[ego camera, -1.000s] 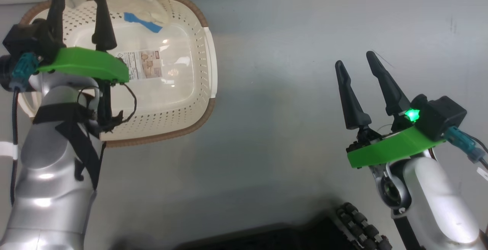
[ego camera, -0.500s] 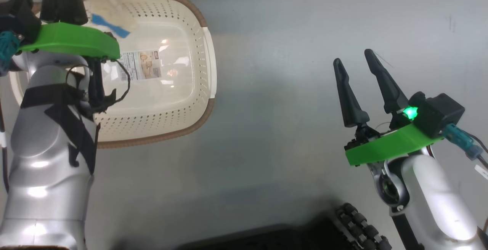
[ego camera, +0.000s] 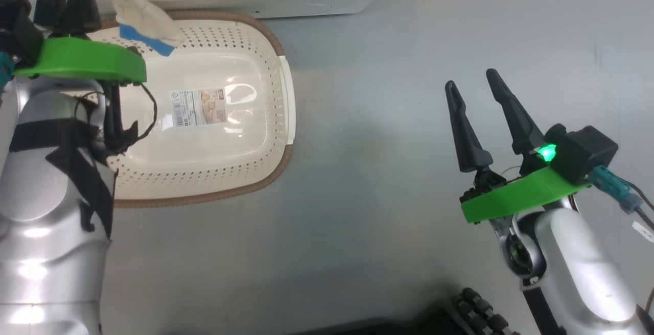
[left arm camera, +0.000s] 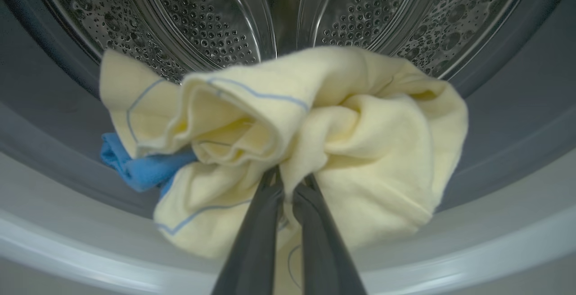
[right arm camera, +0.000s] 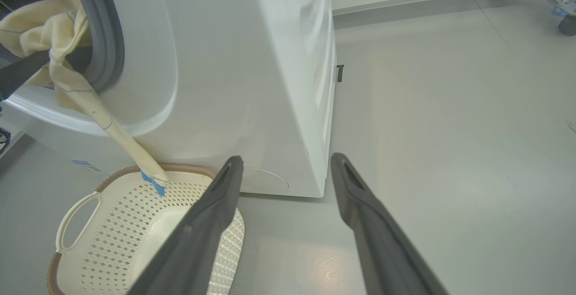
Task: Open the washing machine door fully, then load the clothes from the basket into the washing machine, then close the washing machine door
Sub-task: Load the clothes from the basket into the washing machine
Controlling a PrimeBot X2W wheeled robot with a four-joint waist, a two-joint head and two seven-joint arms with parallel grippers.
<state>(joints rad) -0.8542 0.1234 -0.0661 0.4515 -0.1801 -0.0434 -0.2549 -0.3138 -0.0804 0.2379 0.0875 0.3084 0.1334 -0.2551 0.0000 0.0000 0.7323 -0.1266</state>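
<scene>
The clothes [left arm camera: 315, 142] are clamped between the closed fingers of the left gripper [left arm camera: 288, 180] at the centre of the left wrist view, at the mouth of the washing machine [left arm camera: 216, 25]. A trailing end is hung over the basket [ego camera: 280, 90] at the upper left of the head view. The right gripper [ego camera: 471, 78] is held with fingers spread apart at the right, over the floor [ego camera: 357, 182].

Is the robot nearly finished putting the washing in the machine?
Done: the drum stands uncovered, so the door is open, and the basket holds nothing but its label. In hand: the left gripper is shut on the clothes at the washing machine mouth, one blue-tipped end dangling over the basket. Left: push them in, let go, close the door. The right gripper is open.
</scene>
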